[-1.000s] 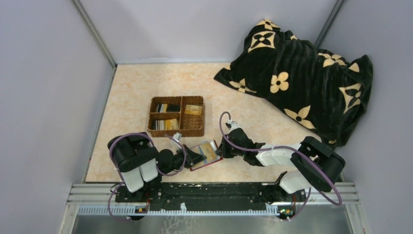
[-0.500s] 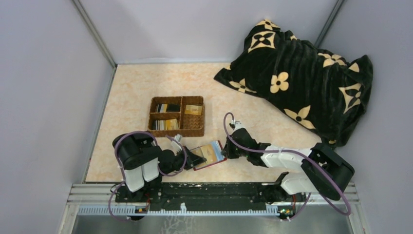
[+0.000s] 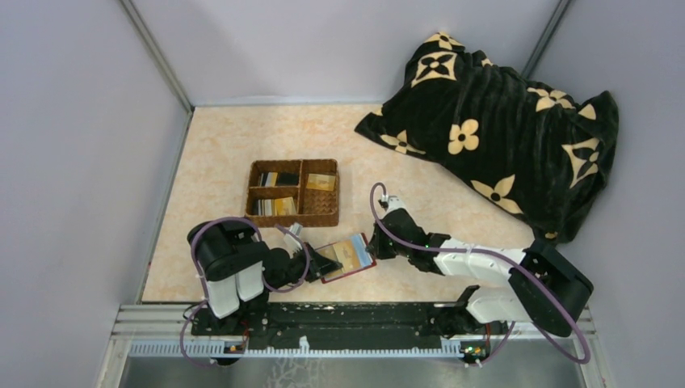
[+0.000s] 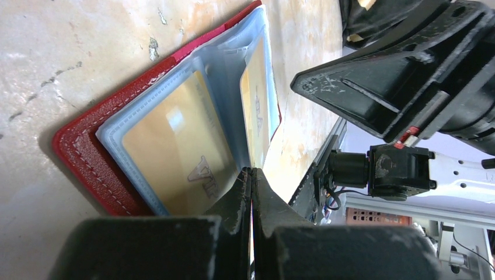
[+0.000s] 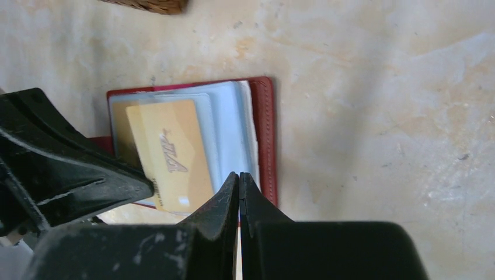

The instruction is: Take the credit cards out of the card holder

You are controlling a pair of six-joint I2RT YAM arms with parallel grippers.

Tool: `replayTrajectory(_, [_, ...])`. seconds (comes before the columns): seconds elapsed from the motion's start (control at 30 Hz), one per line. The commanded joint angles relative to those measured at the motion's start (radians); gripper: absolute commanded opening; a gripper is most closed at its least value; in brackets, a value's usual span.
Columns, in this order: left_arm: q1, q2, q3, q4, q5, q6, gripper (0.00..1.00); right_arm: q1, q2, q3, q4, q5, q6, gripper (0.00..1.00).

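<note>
Logs left gripper [image 4: 251, 175] shut tight at left edge of open red card holder [image 3: 349, 257], right gripper [image 5: 239, 178] shut at right edge, holder nudged slightly right, gold credit card [image 5: 169, 151] still sleeved, basket [image 3: 295, 162] farther off.

gold card [image 5: 169, 154]: "vip" in slanted dark letters, seen from the right wrist; it lies in the red card holder [image 5: 265, 140]
left wrist view: "vip" on a gold card under a clear pocket
upright card [image 4: 258, 111]: faint lettering, too edge-on to read
</note>
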Motion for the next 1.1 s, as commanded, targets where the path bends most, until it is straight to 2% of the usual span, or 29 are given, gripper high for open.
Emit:
replayTrajectory(0.0, [-0.003, 0.006, -0.159, 0.233, 0.014, -0.002, 0.0, 0.036, -0.011, 0.073, 0.039, 0.01, -0.024, 0.0])
replayTrajectory(0.4, [-0.002, 0.003, -0.158, 0.233, 0.016, -0.007, 0.0, 0.07, 0.15, 0.078, 0.127, -0.044, 0.001, 0.0])
replayTrajectory(1.07, [-0.002, -0.014, -0.213, 0.233, -0.009, 0.003, 0.0, 0.042, 0.155, 0.009, 0.157, -0.037, 0.05, 0.0])
